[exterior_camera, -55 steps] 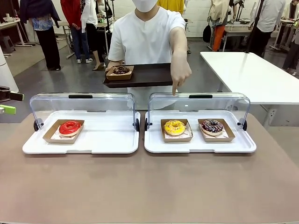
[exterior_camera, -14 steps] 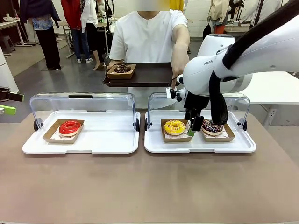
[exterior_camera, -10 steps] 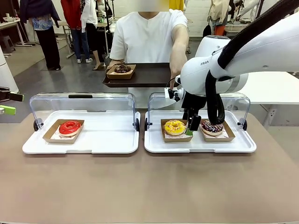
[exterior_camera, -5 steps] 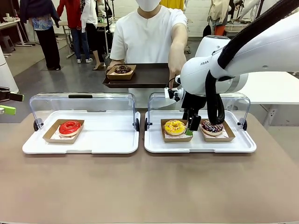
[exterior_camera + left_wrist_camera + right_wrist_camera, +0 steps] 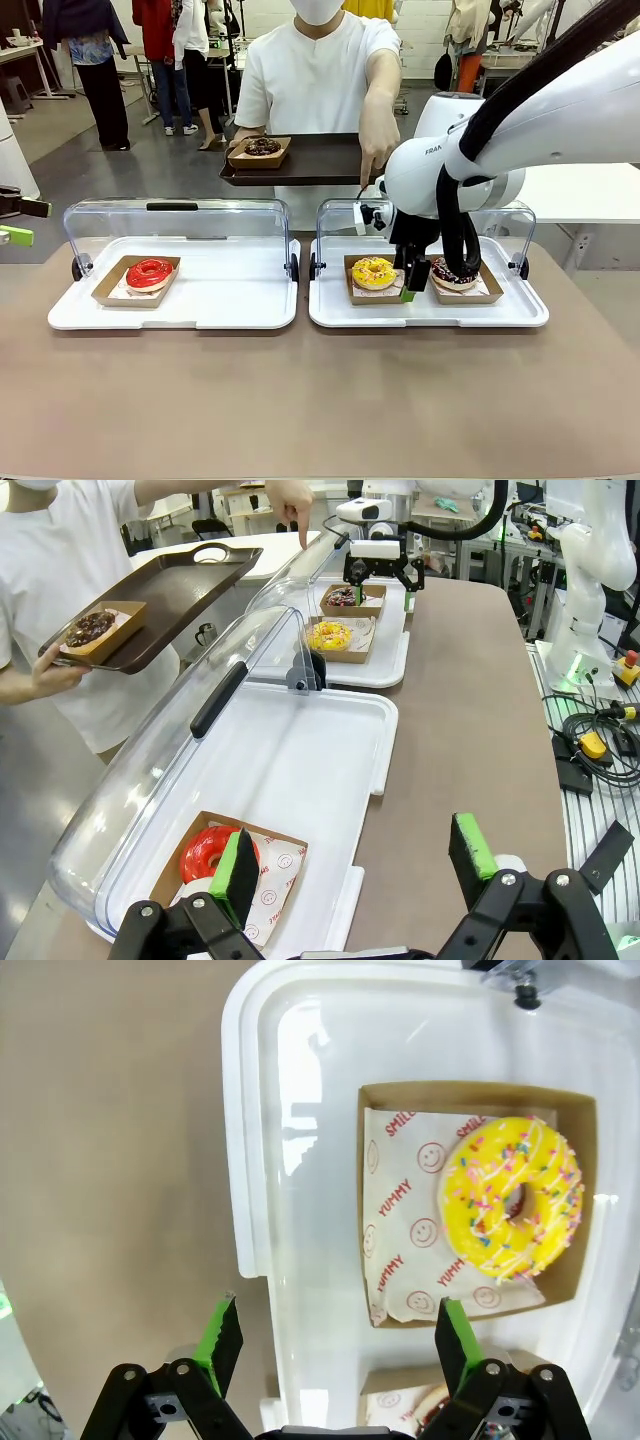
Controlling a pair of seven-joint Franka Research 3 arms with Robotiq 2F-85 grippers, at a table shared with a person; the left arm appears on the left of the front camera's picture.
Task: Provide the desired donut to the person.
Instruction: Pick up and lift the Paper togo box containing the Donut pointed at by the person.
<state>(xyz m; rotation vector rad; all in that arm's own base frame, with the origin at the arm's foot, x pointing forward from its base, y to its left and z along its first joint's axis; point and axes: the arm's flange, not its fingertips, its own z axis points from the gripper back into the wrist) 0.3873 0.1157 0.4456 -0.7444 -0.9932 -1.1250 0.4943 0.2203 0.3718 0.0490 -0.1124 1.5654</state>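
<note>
hanging fingers-down just beside the yellow donut [image 5: 374, 272], the right pincer [image 5: 414, 286] stands released, empty.

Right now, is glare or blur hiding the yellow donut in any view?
Right wrist view: the yellow donut is sharp, sprinkles distinct; glare sits on the white tray beside it. Front view: sharp, mild sheen on the clear lid behind. Left wrist view: wide-angle bending, donut small and far.
</note>
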